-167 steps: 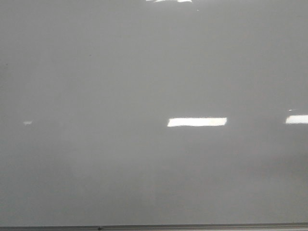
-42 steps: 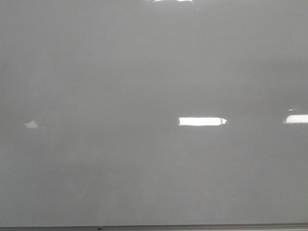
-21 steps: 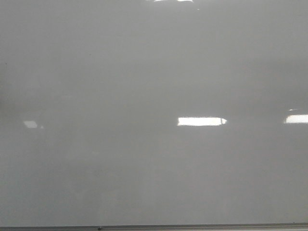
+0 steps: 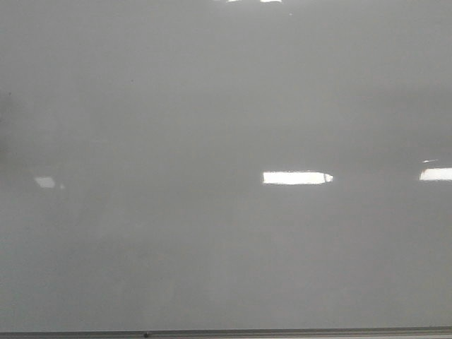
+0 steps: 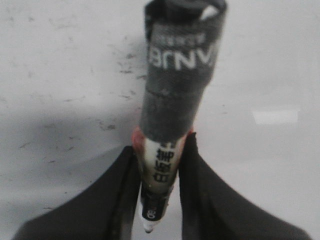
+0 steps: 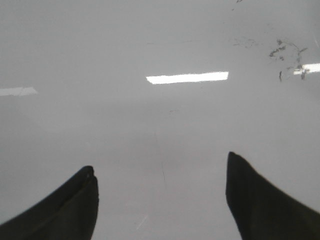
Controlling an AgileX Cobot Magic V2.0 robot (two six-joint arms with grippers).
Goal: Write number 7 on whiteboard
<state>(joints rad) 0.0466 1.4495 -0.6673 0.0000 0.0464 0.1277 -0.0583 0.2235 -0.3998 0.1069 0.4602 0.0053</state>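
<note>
Whiteboard (image 4: pixel 226 106) blank, left claw (image 5: pixel 159 165) clamps blurred marker (image 5: pixel 175 100), right claw (image 6: pixel 160 200) spread.

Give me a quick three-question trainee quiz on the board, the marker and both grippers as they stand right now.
1. True or false: the front view shows a 7 on the whiteboard.
2. Which gripper holds the marker? A) left B) right
3. The right gripper is ____.

Key: 1. False, only light reflections show there. 2. A, the left gripper is clamped on it. 3. Open and holding nothing.
</note>
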